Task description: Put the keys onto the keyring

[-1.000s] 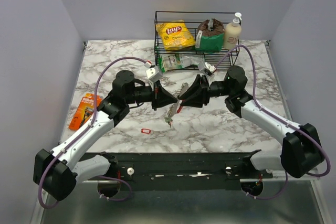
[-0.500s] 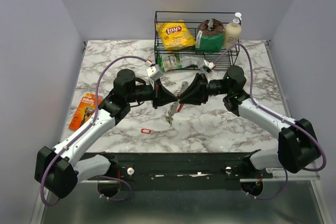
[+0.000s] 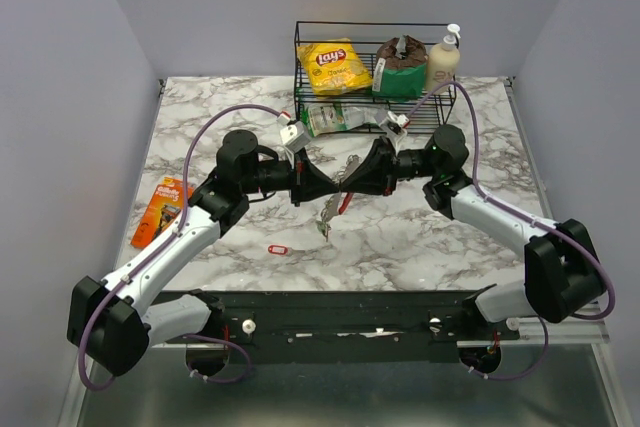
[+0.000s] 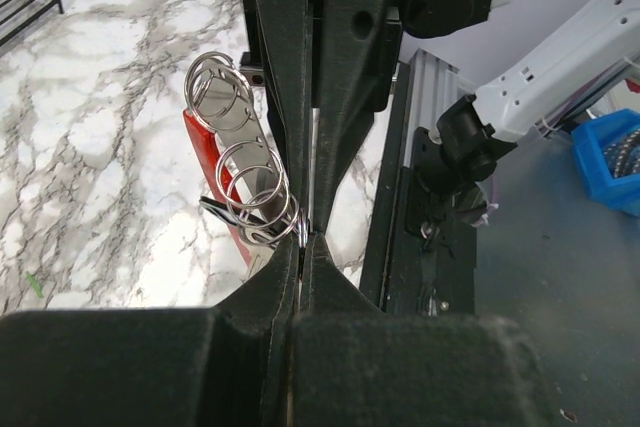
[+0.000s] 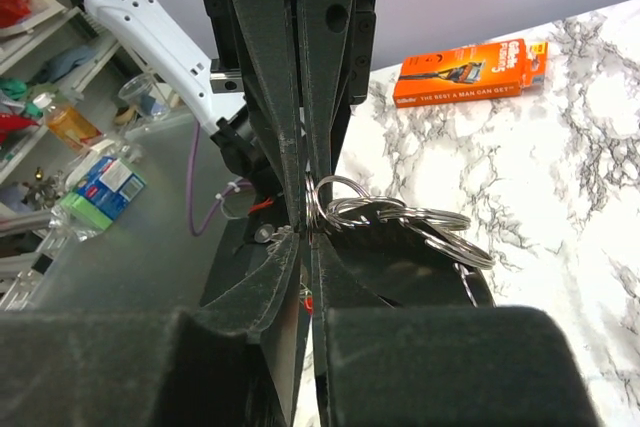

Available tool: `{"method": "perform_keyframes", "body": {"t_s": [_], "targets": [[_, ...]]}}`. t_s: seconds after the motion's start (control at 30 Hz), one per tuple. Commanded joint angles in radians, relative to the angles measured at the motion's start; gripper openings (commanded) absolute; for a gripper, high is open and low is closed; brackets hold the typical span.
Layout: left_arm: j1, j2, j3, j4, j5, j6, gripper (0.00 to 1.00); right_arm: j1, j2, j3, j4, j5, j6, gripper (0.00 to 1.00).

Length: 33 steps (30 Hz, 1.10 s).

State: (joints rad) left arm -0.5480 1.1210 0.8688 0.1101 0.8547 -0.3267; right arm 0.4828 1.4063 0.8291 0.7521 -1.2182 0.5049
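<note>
step in hand: the keyring (image 4: 245, 162), a bunch of thin silvery metal rings with a flat red oval loop (image 4: 205, 142), is held up above the white marbled table (image 3: 200, 127) between the two arms, which meet tip to tip. It is judged that a ring is being steadied for threading.
left gripper (image 3: 328, 187): the jaws are pressed together, with ring wire pinched at their tips.
right gripper (image 3: 352, 181): the jaws are narrow and set at the edge of the rings. Whether wire is clamped cannot be told.
keys (image 3: 325, 219): small pieces are seen dangling under the bunch, too small to be sorted.
next move: a firm counter-grip is called for, so that a coil can be parted and a key's hole slid on.
counts: two grippers; one bunch, with at least three ring loops seen at the left wrist; one small red oblong tag (image 3: 278, 248), lying alone on the table well apart from the bunch; one orange razor pack (image 3: 160, 211); one black wire rack (image 3: 375, 67).
</note>
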Motion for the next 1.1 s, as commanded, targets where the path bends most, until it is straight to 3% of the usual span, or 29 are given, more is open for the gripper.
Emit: {"method": "perform_keyframes", "body": {"t_s": [0.0,0.3,0.43,0.6,0.73,0.8,0.9,1.07], "targets": [[-0.043,0.014,0.049,0.080,0.118,-0.018,0.00,0.017,0.033,0.028,0.119,0.025,0.059,0.01],[-0.044,0.005,0.045,0.076,0.130,-0.015,0.01,0.017,0.034,0.004,0.210,0.026,0.098,0.01],[-0.044,-0.001,0.038,0.079,0.122,-0.023,0.20,0.017,0.034,-0.005,0.242,0.034,0.110,0.01],[-0.043,-0.006,0.026,0.097,0.138,-0.038,0.29,0.017,0.037,-0.022,0.306,0.042,0.158,0.01],[-0.044,-0.006,0.021,0.100,0.141,-0.041,0.23,0.017,0.045,-0.024,0.343,0.045,0.178,0.01],[-0.044,-0.004,0.018,0.099,0.139,-0.043,0.14,0.017,0.045,-0.027,0.349,0.045,0.181,0.01],[-0.043,-0.004,0.019,0.077,0.127,-0.034,0.08,0.017,0.046,-0.030,0.354,0.046,0.181,0.01],[-0.040,-0.021,0.022,0.024,0.103,0.000,0.04,0.017,0.046,-0.036,0.362,0.043,0.182,0.01]]}}
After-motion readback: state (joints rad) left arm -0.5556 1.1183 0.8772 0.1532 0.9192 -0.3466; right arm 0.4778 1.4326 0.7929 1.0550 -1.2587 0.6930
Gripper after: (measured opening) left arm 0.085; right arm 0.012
